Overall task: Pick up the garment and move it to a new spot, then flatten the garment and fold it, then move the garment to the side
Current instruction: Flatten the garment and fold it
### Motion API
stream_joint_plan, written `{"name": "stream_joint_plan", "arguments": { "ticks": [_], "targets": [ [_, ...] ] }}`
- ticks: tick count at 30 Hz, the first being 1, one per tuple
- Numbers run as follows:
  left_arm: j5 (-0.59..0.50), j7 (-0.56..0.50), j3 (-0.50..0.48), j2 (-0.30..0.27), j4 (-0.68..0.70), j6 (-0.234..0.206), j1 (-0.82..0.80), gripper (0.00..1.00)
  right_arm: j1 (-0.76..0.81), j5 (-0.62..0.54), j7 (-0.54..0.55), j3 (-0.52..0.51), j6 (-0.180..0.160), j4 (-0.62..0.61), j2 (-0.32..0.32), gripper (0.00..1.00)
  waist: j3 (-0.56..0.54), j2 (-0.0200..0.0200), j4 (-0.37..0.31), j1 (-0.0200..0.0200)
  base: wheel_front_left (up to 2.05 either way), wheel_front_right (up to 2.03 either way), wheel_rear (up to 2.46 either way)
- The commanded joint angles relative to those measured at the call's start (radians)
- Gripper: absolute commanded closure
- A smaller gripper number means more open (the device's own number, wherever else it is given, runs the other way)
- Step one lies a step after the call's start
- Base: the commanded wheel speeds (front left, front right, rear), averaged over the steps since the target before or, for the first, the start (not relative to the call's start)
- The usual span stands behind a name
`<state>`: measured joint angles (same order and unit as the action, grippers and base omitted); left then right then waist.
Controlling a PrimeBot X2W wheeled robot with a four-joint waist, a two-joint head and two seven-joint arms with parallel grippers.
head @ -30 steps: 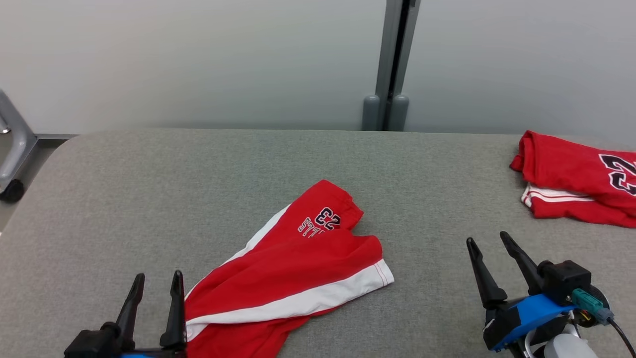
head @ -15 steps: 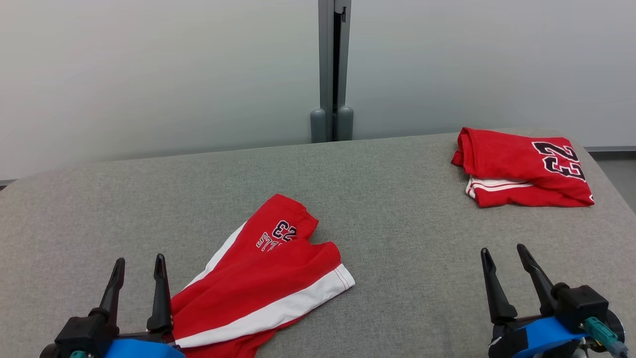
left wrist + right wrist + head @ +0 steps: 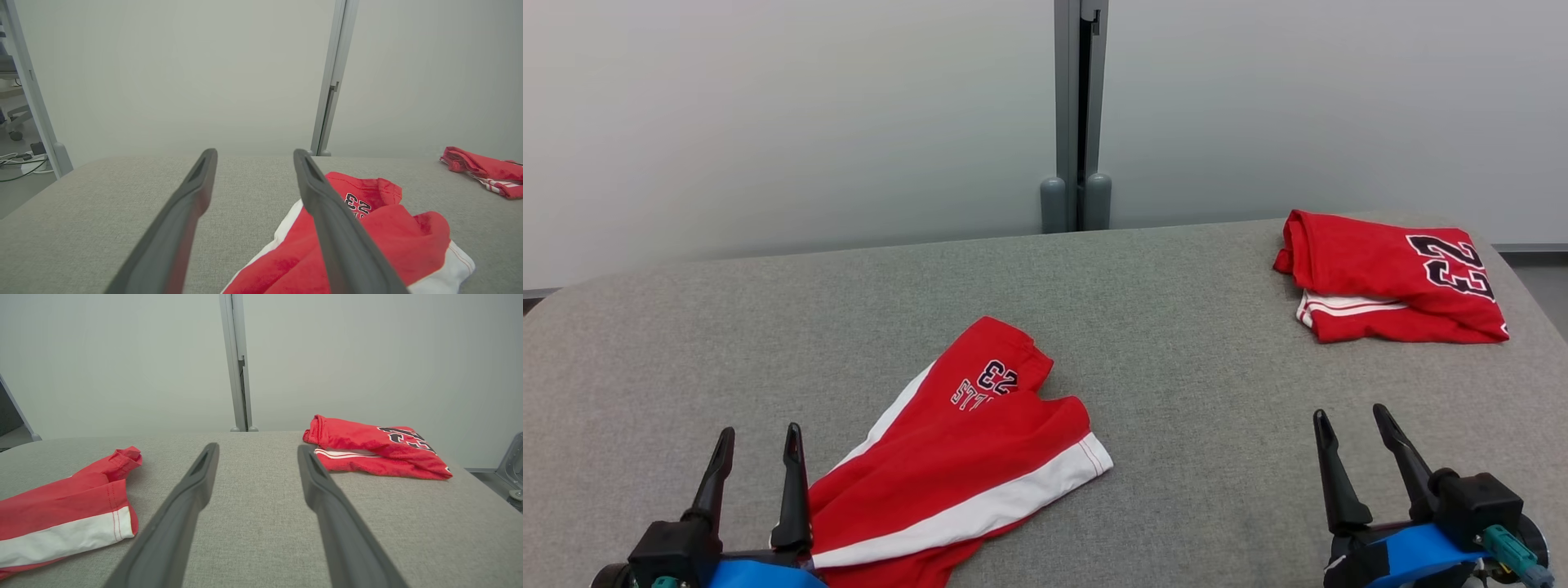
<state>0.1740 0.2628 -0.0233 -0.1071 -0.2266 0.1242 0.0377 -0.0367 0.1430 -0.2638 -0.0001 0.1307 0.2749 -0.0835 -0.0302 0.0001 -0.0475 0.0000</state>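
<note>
Red shorts (image 3: pixel 964 457) lie rumpled on the grey table (image 3: pixel 1176 327) — left gripper (image 3: pixel 760 431) and right gripper (image 3: pixel 1349 412) both spread wide, holding nothing.
The shorts sit just beside the left gripper; a folded red jersey (image 3: pixel 1380 273) rests far right. A good grab pinches one edge — not the bunched middle.

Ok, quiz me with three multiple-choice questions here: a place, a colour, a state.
1. Where on the table lies the folded red garment? A far right, B near left, C centre.
2. The wide stripe on the crumpled shorts is? A blue, B white, C yellow.
3. The left gripper and right gripper are? A both shut, B gripping cloth, C open, empty.
Answers: A, it sits at the far right edge; B, a white band crosses the red; C, fingers spread with nothing between.
</note>
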Motion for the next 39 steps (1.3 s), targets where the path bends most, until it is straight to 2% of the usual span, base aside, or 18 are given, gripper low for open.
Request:
{"name": "stream_joint_plan", "arguments": {
  "ticks": [1, 20, 26, 33, 39],
  "targets": [
    [-0.013, 0.002, 0.000, -0.002, -0.002, 0.008, -0.011, 0.00, 0.000, -0.003, 0.000, 0.000, 0.000, 0.004, 0.002, 0.00, 0.000, -0.0001, 0.004, 0.0000, 0.00, 0.00, 0.00],
    [-0.007, 0.002, 0.008, -0.017, -0.011, 0.007, -0.010, 0.00, 0.008, 0.004, 0.000, 0.001, 0.000, 0.018, 0.005, 0.00, 0.002, -0.0001, 0.015, 0.0000, 0.00, 0.00, 0.00],
    [0.015, 0.002, -0.015, -0.020, -0.021, 0.007, -0.009, 0.00, -0.008, 0.011, 0.000, -0.001, 0.000, 0.044, 0.005, 0.00, 0.008, -0.0001, 0.059, 0.0000, 0.00, 0.00, 0.00],
    [0.036, 0.002, -0.007, -0.024, -0.037, 0.007, 0.014, 0.00, -0.067, 0.024, 0.000, 0.053, 0.000, 0.117, -0.011, 0.00, 0.023, -0.0001, 0.120, 0.0000, 0.00, 0.00, 0.00],
    [0.123, 0.002, 0.024, -0.022, -0.065, 0.007, 0.048, 0.00, -0.116, 0.043, 0.000, 0.108, 0.000, 0.179, -0.022, 0.00, 0.037, -0.0001, 0.162, 0.0000, 0.00, 0.00, 0.00]
  ]
}}
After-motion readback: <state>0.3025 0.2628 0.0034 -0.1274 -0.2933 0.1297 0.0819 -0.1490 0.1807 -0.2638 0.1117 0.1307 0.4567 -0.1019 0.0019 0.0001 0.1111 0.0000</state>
